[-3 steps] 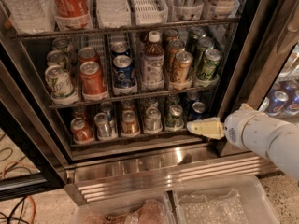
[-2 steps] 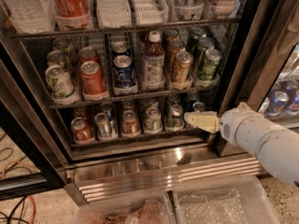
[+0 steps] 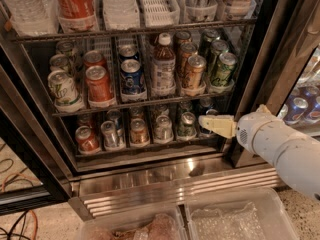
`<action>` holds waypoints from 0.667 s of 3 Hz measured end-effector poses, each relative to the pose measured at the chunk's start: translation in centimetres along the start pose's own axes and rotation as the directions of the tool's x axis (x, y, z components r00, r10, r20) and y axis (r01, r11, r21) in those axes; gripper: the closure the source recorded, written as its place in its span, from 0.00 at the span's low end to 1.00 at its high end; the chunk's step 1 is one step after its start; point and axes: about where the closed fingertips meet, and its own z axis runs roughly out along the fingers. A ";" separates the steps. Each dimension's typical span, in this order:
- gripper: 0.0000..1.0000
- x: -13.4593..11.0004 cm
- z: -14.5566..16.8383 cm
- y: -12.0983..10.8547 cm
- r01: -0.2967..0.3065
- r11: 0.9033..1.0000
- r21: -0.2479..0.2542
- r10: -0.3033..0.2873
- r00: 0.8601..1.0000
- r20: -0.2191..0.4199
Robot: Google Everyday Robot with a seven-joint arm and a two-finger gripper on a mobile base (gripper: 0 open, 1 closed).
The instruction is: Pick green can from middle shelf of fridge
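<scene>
Nearest to me, two clear plastic bins (image 3: pixel 235 216) sit on the floor, thin-walled and cloudy, one lined with crinkled film. Just behind them runs the ribbed stainless base panel (image 3: pixel 170 191) of the fridge (image 3: pixel 252 79), bright and smeared with reflections, under a black door frame.

The arm (image 3: pixel 285 149) comes in from the right, a smooth white rounded shell. Its gripper (image 3: pixel 201 120) is at the right end of the lower shelf (image 3: pixel 150 149), level with the small silver-topped cans there. The pale yellowish fingers (image 3: pixel 219 126) read as one flat tapered wedge from this angle, but they are wide open and holding nothing.

One level up is the middle shelf (image 3: pixel 150 102), dark wire with a thin front rail and clear lane trays. The green can (image 3: pixel 223 70) stands upright at the front of the rightmost lane, above the gripper and apart from it. It is a dark cylinder with pale lettering and a silver lid, and more green cans are lined up behind it.

To its left stand a tan-gold can (image 3: pixel 193 72), a labelled bottle (image 3: pixel 163 69), a blue can (image 3: pixel 132 77), a red can (image 3: pixel 98 84) and a whitish can (image 3: pixel 63 88).

Farthest up, the top shelf (image 3: pixel 125 31) carries clear ridged bottles and white slotted trays.
</scene>
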 end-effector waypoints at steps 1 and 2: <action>0.00 -0.5 0.9 0.6 -0.018 1.000 0.001 0.018 0.999 0.034; 0.00 -0.8 1.9 0.6 -0.048 0.998 0.030 0.045 0.996 0.081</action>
